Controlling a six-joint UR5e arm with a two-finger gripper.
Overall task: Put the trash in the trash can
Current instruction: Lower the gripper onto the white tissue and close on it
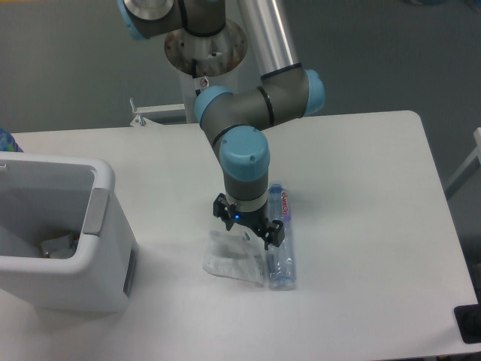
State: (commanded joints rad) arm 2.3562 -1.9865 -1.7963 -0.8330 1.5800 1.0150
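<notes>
**A:** Start at the gripper (248,228). Its fingers stand apart with nothing between them, hanging over the upper edge of the crumpled wrapper (234,259), toward the front edge of the surface (376,188) and about midway along it.

**B:** And the bottle (279,241)?

**A:** Lying flat just beside the wrapper on its right, touching or nearly so, with the cap end toward the back edge. The gripper's nearer finger sits very close to the bottle's side.

**B:** So that's the first risk, I'd say. If it comes straight down, one finger may land on the bottle instead of the wrapper, or shove it so it rolls toward the right edge.

**A:** Agreed. The wrapper is another worry. It's thin, flat and see-through, so the fingers could close on only a loose fold, or scrape the surface and catch nothing.

**B:** A weak pinch would probably let it slip out on the way over. The trash can (105,177) is well apart, at the front-left corner.

**A:** It also has a thick rim and a tall wall facing the arm. A dangling wrapper carried too low could snag there and drop outside.

**B:** Neither piece is in the can yet, then.

**A:** No, both lie on the surface.
</notes>
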